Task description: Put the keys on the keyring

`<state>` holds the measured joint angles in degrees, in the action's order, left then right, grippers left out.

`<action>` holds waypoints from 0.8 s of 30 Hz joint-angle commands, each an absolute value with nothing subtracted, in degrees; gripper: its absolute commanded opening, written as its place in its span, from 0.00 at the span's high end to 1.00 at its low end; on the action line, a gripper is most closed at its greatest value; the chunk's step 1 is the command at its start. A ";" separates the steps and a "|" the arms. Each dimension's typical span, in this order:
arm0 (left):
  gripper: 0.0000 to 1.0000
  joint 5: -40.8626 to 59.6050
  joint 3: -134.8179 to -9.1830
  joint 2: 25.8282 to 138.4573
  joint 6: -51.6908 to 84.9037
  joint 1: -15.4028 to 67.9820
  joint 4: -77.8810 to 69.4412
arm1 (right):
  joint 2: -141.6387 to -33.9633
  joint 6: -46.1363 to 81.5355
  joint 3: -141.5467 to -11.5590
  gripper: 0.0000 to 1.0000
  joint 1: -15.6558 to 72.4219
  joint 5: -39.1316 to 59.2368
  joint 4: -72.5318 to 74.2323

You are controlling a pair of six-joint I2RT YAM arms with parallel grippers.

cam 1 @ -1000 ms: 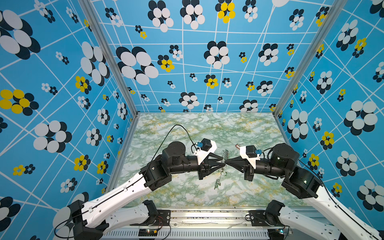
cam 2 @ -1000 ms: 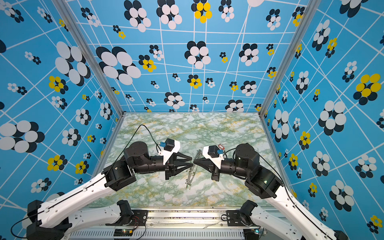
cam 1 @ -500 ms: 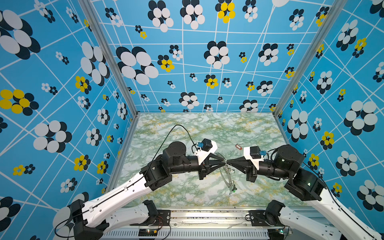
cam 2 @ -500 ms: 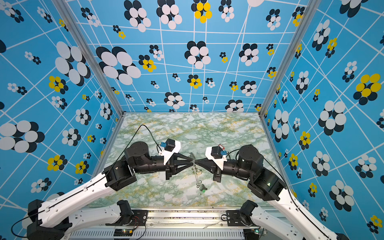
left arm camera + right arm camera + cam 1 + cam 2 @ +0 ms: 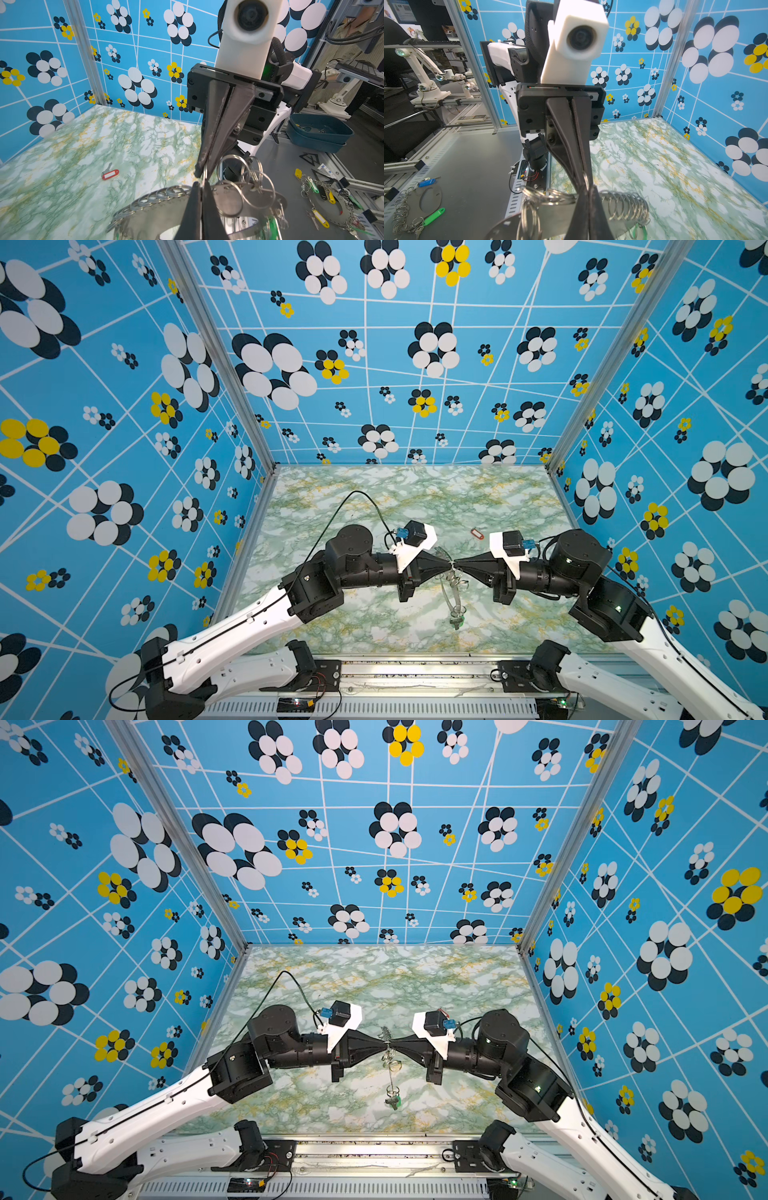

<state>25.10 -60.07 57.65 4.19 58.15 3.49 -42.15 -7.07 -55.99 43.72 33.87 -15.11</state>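
The keyring (image 5: 451, 593) is hanging edge-on in the air above the tabletop (image 5: 374, 497), between the two arms, in both top views. A green key (image 5: 394, 1100) is dangling from its low end; we are taking that one as already fitted. The red key (image 5: 478, 534) is lying flat on the tabletop, well apart from the keyring, on the far side of the claws.

The left claw (image 5: 449, 566) and the right claw (image 5: 395, 1048) are meeting tip to tip at the keyring's upper edge. Both are clenched on it among the wire rings (image 5: 625, 204). Whether each is pinching a ring or the plate itself we cannot tell.

We are judging the step in hand as a two-claw hold at one ring, either steadying it or spreading it. The next move is calling for one claw to hold the keyring aloft while the other lets go and goes for the red key. Releasing both would be risking a drop.
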 commanded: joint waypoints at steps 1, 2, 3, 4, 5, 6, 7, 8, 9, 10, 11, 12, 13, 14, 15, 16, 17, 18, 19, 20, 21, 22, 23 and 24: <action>1.00 22.94 -62.44 56.56 2.39 59.31 2.74 | -42.39 -6.58 -57.08 1.00 43.86 36.17 -13.11; 1.00 21.89 -62.61 56.43 1.79 59.64 3.06 | -42.45 -6.73 -56.96 1.00 43.86 36.06 -13.62; 1.00 20.39 -62.87 56.13 0.61 60.16 3.87 | -42.32 -7.06 -56.87 1.00 43.86 35.46 -14.63; 1.00 18.69 -63.18 55.77 -1.06 60.80 5.22 | -41.92 -7.78 -56.76 0.94 43.86 34.14 -16.06; 1.00 16.75 -63.56 55.50 -3.01 61.56 6.61 | -41.42 -8.36 -56.70 0.77 43.86 32.54 -17.55; 1.00 14.08 -63.88 54.95 -5.18 62.52 8.17 | -40.61 -9.36 -56.56 0.63 43.87 30.05 -19.47; 1.00 11.74 -63.98 54.40 -7.26 63.37 9.30 | -39.53 -10.39 -56.45 0.54 43.86 27.80 -21.13; 1.00 9.84 -63.97 53.88 -9.33 64.14 10.20 | -38.59 -11.17 -56.34 0.48 43.86 26.24 -22.51; 1.00 7.81 -63.92 53.19 -11.61 65.03 10.81 | -37.54 -11.88 -56.34 0.41 43.86 24.69 -23.68; 1.00 6.16 -63.86 52.64 -13.92 65.99 11.46 | -36.64 -12.46 -56.36 0.37 43.86 23.41 -24.74; 1.00 4.65 -64.01 52.36 -16.25 66.85 12.24 | -36.01 -12.91 -56.65 0.36 43.86 22.68 -25.65; 1.00 3.13 -64.24 52.15 -18.73 67.96 13.14 | -35.65 -13.40 -56.93 0.34 43.86 22.05 -26.53; 1.00 1.70 -64.46 52.17 -20.97 68.92 13.93 | -35.51 -13.64 -57.29 0.34 43.86 21.81 -27.25; 1.00 0.55 -64.72 52.36 -23.04 69.75 14.58 | -35.57 -13.78 -57.62 0.34 43.86 21.84 -27.57; 1.00 -0.45 -64.97 52.67 -25.22 70.75 15.25 | -35.80 -13.65 -57.87 0.34 43.86 22.46 -27.68; 1.00 -1.40 -65.08 53.07 -27.20 71.61 15.59 | -36.13 -13.53 -58.17 0.34 43.86 23.30 -27.35; 1.00 -2.05 -65.02 53.33 -28.76 72.19 15.73 | -36.49 -13.29 -58.39 0.34 43.90 24.27 -26.99; 1.00 -2.43 -65.02 53.66 -30.08 72.61 15.82 | -36.94 -12.88 -58.47 0.34 43.86 25.37 -26.29; 1.00 -2.47 -64.95 53.85 -31.10 72.77 15.82 | -37.32 -12.59 -58.64 0.35 43.86 26.46 -25.68; 1.00 -2.27 -64.82 53.96 -31.71 72.77 15.66 | -37.80 -12.47 -58.76 0.36 43.86 27.31 -25.20; 1.00 -2.07 -64.76 54.05 -32.38 72.77 15.47 | -38.30 -12.48 -58.95 0.37 43.85 28.07 -24.82; 1.00 -2.06 -64.69 54.18 -32.98 72.87 15.48 | -38.70 -12.47 -59.08 0.38 43.86 28.67 -24.51; 1.00 -2.02 -64.91 54.31 -33.55 72.88 15.59 | -39.09 -12.59 -59.19 0.39 43.81 29.27 -24.23; 1.00 -2.02 -65.06 54.40 -34.19 72.86 15.80 | -39.45 -12.73 -59.42 0.40 43.81 29.89 -24.04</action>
<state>-0.25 -63.18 54.54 -29.58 72.51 16.73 -38.79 -12.73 -57.60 43.75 26.79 -25.12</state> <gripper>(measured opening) 0.050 0.608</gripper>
